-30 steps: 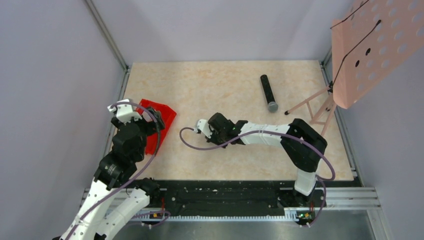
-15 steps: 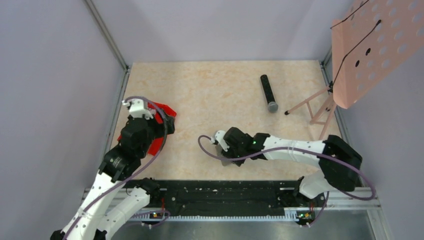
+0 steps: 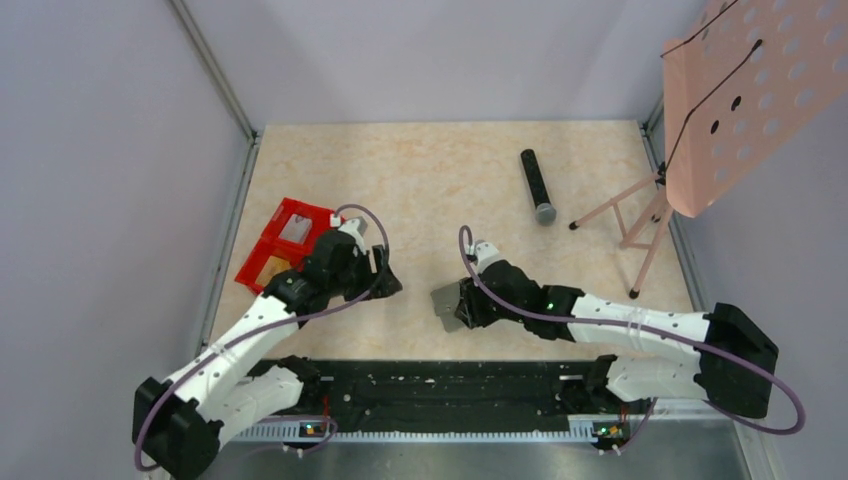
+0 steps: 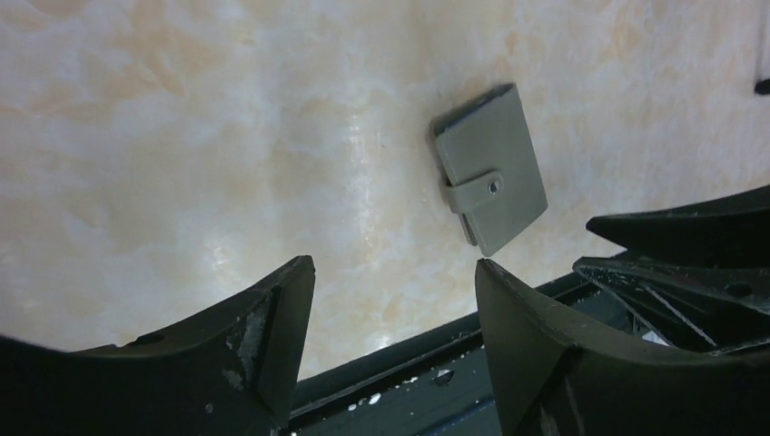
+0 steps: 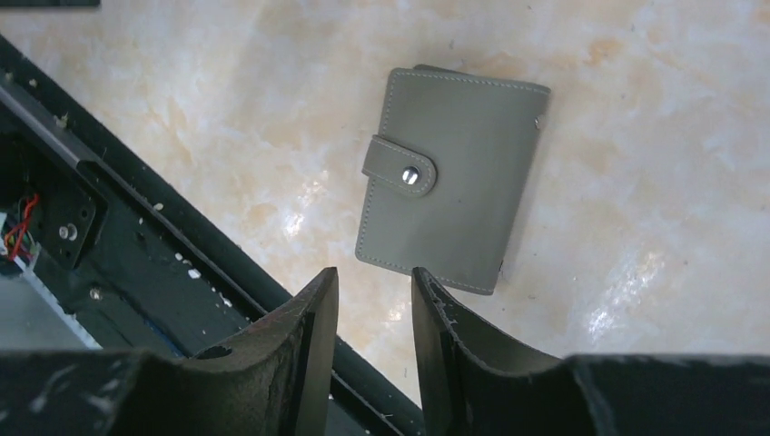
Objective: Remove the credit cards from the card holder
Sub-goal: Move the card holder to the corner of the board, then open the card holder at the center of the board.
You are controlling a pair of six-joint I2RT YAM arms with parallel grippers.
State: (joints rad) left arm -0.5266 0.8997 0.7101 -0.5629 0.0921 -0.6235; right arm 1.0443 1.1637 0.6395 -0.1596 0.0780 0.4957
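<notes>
card holder [image 5: 454,177] is lying snapped shut on the surface [image 5: 654,236] just ahead of your right gripper [image 5: 372,277], jaws narrow, empty; left gripper [image 4: 395,265] wide, empty. It's looking light, floppy: pinch the long edge

Card holder [image 5: 451,177] lies shut with its strap snapped, so the inside is hidden. From above, my right gripper [image 3: 462,305] covers its right edge. My left arm [image 3: 330,262] hides the red bin's [image 3: 280,235] right corner, and the bin's contents are too small to tell. Pink stand [image 3: 740,90] is cut off by the top and right edges. Wrist views crop my fingers [image 5: 281,363] at the bottom edge.
</notes>
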